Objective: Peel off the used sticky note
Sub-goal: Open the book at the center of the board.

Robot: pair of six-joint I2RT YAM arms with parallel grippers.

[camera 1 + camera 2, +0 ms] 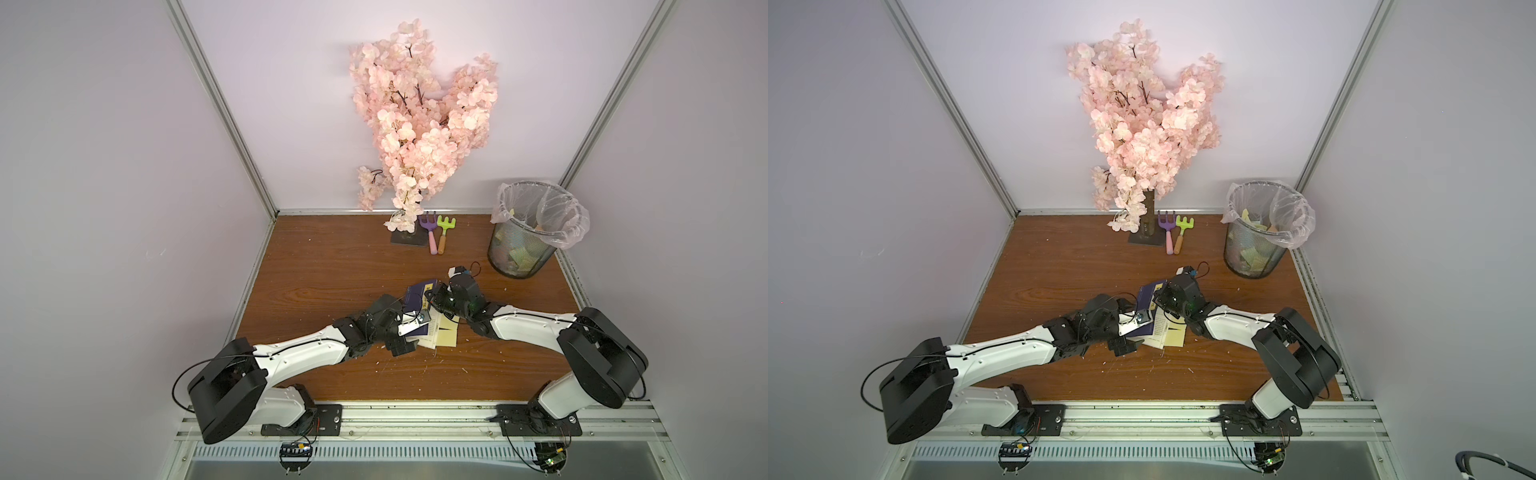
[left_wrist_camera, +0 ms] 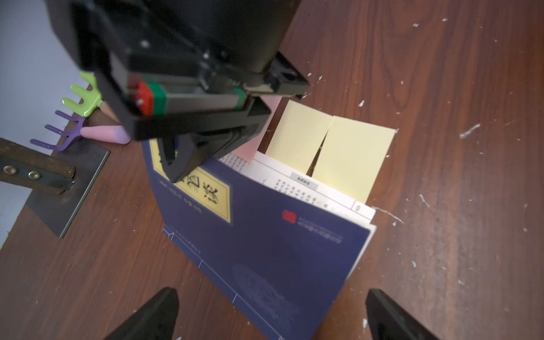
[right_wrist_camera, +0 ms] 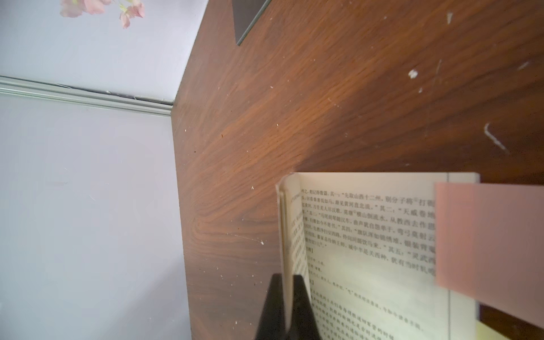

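Right hand (image 3: pixel 287 290) tight on book cover (image 3: pixel 291 226)

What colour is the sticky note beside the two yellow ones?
Pink sticky note, clearest in the right wrist view.

Pink sticky note (image 3: pixel 488 244) cut off at right wrist view's edge; book (image 1: pixel 419 291) partly under left arm (image 1: pixel 307 353).

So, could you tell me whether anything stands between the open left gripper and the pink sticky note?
Yes: seen from the left wrist, the raised blue cover, pinched by the right gripper, lies between the left gripper and the pink sticky note.
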